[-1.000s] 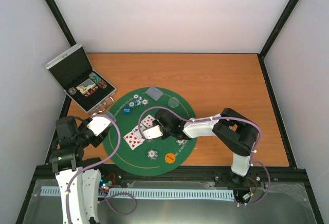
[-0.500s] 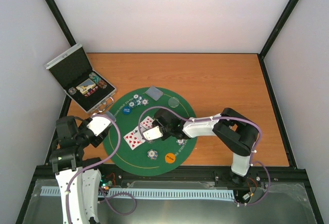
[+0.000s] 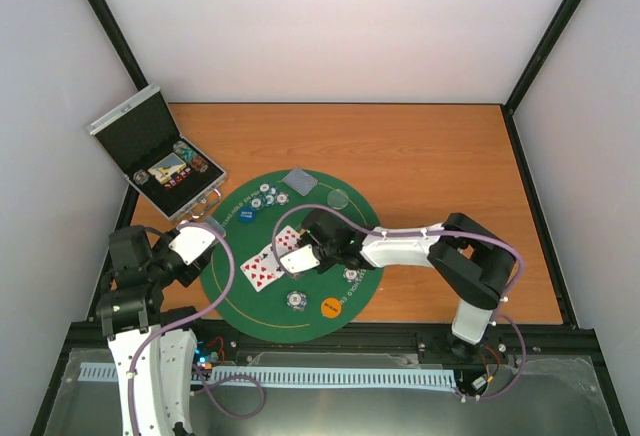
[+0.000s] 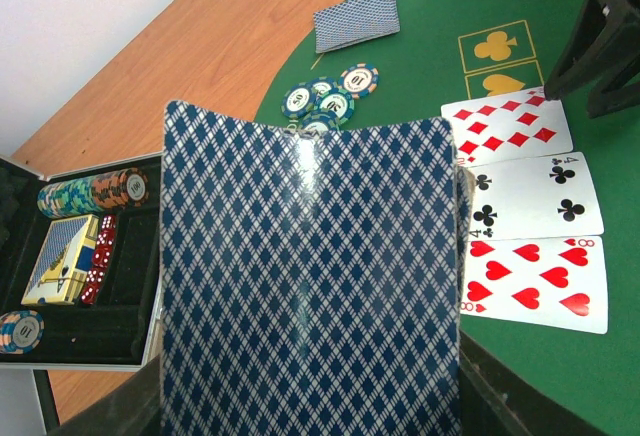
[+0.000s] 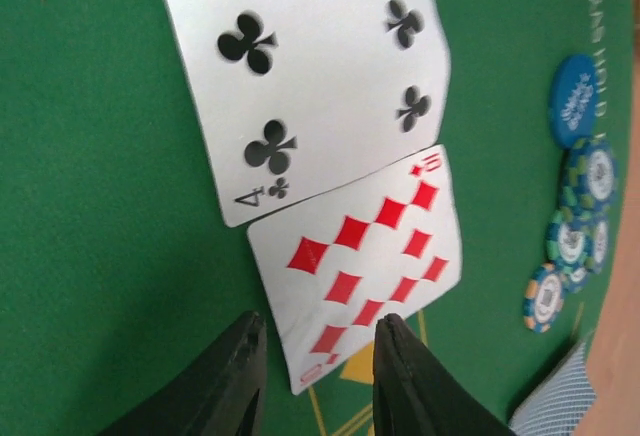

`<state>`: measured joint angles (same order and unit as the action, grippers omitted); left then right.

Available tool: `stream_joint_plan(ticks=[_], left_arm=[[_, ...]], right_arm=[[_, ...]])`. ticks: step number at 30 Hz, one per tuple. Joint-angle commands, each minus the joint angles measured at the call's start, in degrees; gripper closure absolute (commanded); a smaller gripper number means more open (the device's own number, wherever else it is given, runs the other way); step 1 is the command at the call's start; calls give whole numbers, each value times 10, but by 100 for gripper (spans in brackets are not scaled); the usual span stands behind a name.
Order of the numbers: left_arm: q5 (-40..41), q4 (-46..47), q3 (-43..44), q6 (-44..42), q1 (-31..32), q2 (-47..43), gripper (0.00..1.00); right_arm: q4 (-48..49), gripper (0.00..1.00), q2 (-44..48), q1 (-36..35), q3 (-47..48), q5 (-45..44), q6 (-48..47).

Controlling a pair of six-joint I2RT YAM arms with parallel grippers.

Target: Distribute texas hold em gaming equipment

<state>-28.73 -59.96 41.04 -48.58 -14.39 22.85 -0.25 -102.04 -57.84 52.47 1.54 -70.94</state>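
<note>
Three face-up cards lie in a row on the green mat (image 3: pixel 240 291): a ten of diamonds (image 5: pixel 365 256), a four of clubs (image 5: pixel 310 86) and an eight of hearts (image 4: pixel 535 281). My right gripper (image 5: pixel 315 376) is open and empty, its fingers either side of the near end of the ten of diamonds, just above it; it also shows in the top view (image 3: pixel 288 253). My left gripper (image 3: pixel 203 241) is half open around a blue-backed pack of playing cards (image 4: pixel 310 276), held upright at the mat's left edge. Its fingers are hidden behind the pack.
On the mat are a cluster of patterned chips (image 3: pixel 268 196), a blue disc (image 3: pixel 246 216), a face-down card pile (image 3: pixel 299 181), a clear disc (image 3: pixel 339 197), an orange disc (image 3: pixel 331 307) and two single chips (image 3: pixel 297 300). The open silver case (image 3: pixel 160 151) stands at the far left.
My right arm's elbow has swung a little to the right while its gripper stays over the face-up cards. My left arm has not moved.
</note>
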Motion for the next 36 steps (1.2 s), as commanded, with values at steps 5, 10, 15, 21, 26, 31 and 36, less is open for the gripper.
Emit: stream_joint_plan(ticks=[5,10,15,21,26,31,36], left_arm=[[-9,17,6,1,-5,0,49],[-9,16,6,1,-5,-1,49],[-10,17,6,1,-5,-3,49],[-10,17,6,1,-5,-3,49],[-12,14,7,-1,-5,-4,49],[-12,16,8,0,-5,-7,49],[-12,16,7,-1,-5,-13,49]], right_arm=[[52,33,104,18,10,55,158],[-6,0,164,85,94,69,431],[-139,0,189,120,155,-38,550],[-195,0,231,123,139,-71,607],[-200,0,246,130,154,126,642],[-283,0,252,191,179,86,719],[-390,0,250,251,125,-106,765]])
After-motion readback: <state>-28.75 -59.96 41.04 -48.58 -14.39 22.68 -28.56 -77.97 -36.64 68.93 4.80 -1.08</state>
